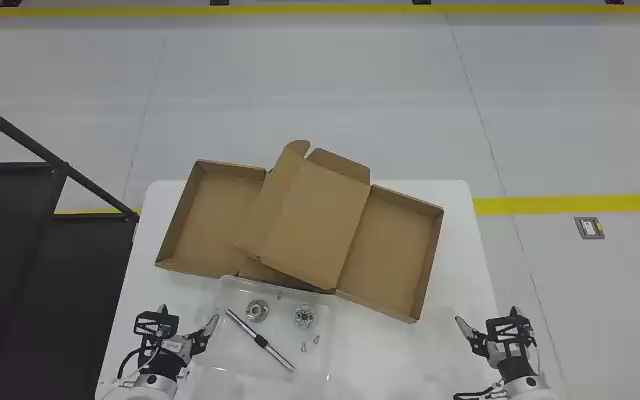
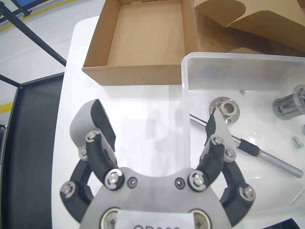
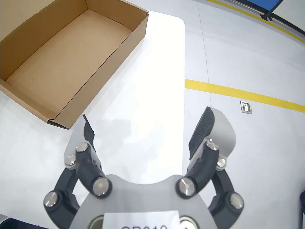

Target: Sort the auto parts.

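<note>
Nothing sorted yet: shaft (image 2: pixel 274 160), flange (image 2: pixel 229 107) in clear bin (image 2: pixel 238 55); boxes (image 2: pixel 143 36) behind bin empty; L hand (image 2: pixel 155 110), R hand (image 3: pixel 146 114) wide open, holding nothing.

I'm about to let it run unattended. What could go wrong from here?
The left gripper, open, looks astride the clear tray's wall; coming down, a finger could catch that rim. The shaft is round and smooth, so it may roll or slip from the pads. The small bolt looks tiny against those pads and may be missed.
</note>
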Robot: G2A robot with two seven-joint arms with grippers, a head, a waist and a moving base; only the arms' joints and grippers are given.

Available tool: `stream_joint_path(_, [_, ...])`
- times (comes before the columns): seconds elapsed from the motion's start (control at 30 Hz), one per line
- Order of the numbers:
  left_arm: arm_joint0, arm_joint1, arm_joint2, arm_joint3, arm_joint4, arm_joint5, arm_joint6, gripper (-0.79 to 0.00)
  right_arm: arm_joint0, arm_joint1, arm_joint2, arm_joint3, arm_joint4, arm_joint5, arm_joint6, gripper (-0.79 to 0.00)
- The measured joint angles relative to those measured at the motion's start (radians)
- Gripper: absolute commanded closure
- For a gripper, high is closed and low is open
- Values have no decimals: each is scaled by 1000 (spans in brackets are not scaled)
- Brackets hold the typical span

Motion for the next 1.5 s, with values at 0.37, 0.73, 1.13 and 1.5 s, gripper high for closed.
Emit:
stream_joint_path(0.37, [13,0,-13,-11,20,-24,68,-785,-19,1,-4,-31,-10,-67,-53,-785])
stream_joint_path(0.73, [106,9,-141,-62,-118,-261,237,-785,-118,11,-69,-235,-211,-253,-99,-785])
stream_joint_path(1.13, [116,9,-158,-64,-138,-276,236,-785,-118,12,-82,-250,-236,-262,-80,-785])
stream_joint_path(1.5, [163,15,-196,-85,-85,-383,304,-785,37,9,-327,-336,-507,-466,32,-785])
